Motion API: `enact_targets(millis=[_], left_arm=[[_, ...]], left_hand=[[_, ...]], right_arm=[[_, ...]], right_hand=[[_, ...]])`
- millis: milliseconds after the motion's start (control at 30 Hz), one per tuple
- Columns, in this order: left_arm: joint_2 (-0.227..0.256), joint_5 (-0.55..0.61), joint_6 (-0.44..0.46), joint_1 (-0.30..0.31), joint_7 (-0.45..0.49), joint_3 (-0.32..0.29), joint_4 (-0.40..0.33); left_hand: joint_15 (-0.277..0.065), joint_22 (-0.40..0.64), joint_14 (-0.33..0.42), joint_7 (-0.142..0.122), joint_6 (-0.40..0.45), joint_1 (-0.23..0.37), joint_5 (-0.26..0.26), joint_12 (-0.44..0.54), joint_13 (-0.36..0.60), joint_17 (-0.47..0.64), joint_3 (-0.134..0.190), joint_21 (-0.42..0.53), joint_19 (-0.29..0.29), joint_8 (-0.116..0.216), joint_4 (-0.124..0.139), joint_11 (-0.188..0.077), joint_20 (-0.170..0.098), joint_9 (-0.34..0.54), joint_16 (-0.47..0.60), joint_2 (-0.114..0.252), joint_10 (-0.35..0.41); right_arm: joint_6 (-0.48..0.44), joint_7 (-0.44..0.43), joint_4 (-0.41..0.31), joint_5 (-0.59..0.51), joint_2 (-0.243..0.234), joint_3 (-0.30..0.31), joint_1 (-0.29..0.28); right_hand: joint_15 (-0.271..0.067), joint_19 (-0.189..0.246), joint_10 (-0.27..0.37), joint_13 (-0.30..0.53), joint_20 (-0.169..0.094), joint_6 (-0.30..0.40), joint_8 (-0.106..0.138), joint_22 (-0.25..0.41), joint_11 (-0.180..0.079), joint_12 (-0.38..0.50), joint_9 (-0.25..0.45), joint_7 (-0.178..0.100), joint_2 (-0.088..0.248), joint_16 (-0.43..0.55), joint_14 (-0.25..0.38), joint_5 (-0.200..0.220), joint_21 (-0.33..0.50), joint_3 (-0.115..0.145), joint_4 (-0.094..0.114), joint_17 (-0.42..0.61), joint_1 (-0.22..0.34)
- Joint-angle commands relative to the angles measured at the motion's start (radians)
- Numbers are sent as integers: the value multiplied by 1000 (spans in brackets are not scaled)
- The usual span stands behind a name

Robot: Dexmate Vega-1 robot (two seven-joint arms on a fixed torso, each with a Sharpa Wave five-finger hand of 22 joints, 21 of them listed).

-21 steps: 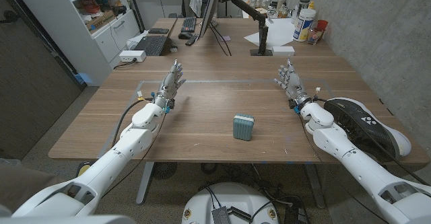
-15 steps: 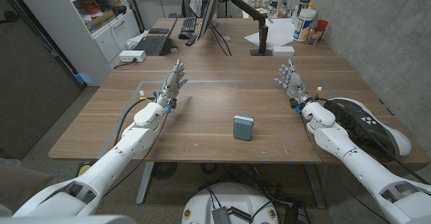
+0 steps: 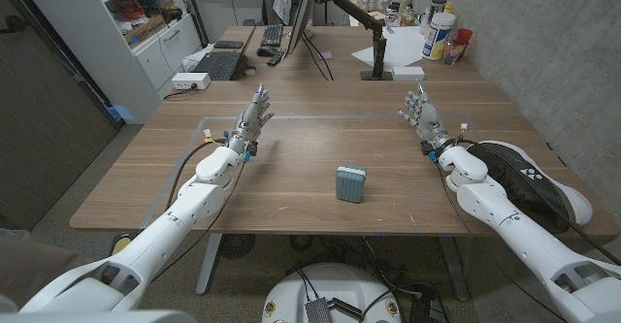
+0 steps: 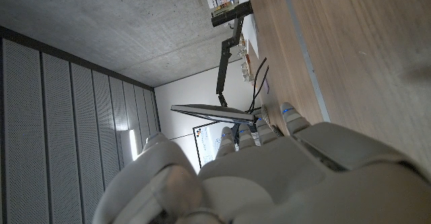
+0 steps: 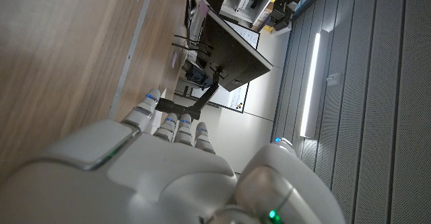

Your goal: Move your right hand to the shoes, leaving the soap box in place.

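Fingers (image 3: 418,104) spread, right hand (image 3: 423,119) holding nothing

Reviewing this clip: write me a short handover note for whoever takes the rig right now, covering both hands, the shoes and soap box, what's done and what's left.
Left hand: open, holding nothing, raised over the table's left part, fingers pointing away from the robot.
Right hand: open, holding nothing, raised over the table's right part, not touching anything.
Shoes: black and white, at the table's right edge, beside the right forearm and nearer the robot than the right hand.
Soap box: teal, at the table's middle near the front edge, apart from both hands.
Done: nothing visible yet; soap box untouched.
Left: bring the right hand back and outward to the shoes, likely steering clear of the soap box.
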Motion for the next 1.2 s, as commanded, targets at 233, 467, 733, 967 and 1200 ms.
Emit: enact_targets(millis=[233, 467, 733, 967, 1200], left_arm=[[6, 5, -3, 15, 11, -4, -22], [9, 8, -7, 14, 9, -5, -24], [13, 8, -9, 12, 0, -5, -26], [24, 16, -4, 19, 11, -9, -41], [28, 26, 1, 27, 34, -13, -56]], left_hand=[[1, 2, -13, -9, 4, 18, 0, 5, 2, 4, 2, 4, -5, 6, -8, 6, 7, 2, 2, 1, -5], [4, 3, -16, -9, 1, 20, -1, 4, 2, 4, 3, 3, -9, 4, -9, 6, 9, 2, 1, 2, -7], [4, 3, -17, -9, 2, 21, -2, 4, 2, 4, 3, 3, -10, 4, -10, 6, 9, 2, 1, 2, -8], [6, 3, -24, -9, 0, 22, -3, 4, 2, 4, 3, 0, -17, 3, -11, 7, 11, 2, -1, 3, -10], [4, 3, -29, -7, -3, 22, -4, 3, 2, 4, 3, -1, -22, 2, -12, 7, 10, 1, -2, 1, -11]], right_arm=[[19, -35, -49, -41, -29, 6, -23], [28, -66, -69, -78, -44, 6, -32], [36, -102, -95, -117, -65, 12, -49], [37, -123, -116, -151, -82, 11, -56], [36, -142, -136, -174, -92, 13, -68]], right_hand=[[-10, 6, -3, 2, -18, -8, 3, 4, -3, 2, 1, 0, 5, 4, -13, 2, 4, 6, -6, 5, 20], [-10, 3, -6, 2, -23, -8, 3, 4, -4, 1, 1, -3, 6, 2, -19, 1, 3, 7, -8, 5, 22], [-15, -4, -11, 2, -25, -9, 3, 3, -3, -1, 1, -5, 7, -1, -28, 0, 1, 7, -10, 5, 25], [-15, -13, -18, 2, -31, -10, 2, 3, -7, -3, 1, -6, 7, -3, -36, -1, -1, 7, -12, 5, 28], [-17, -22, -28, 2, -42, -13, 1, 3, -8, -6, 1, -8, 7, -4, -45, -2, -3, 6, -14, 5, 29]])
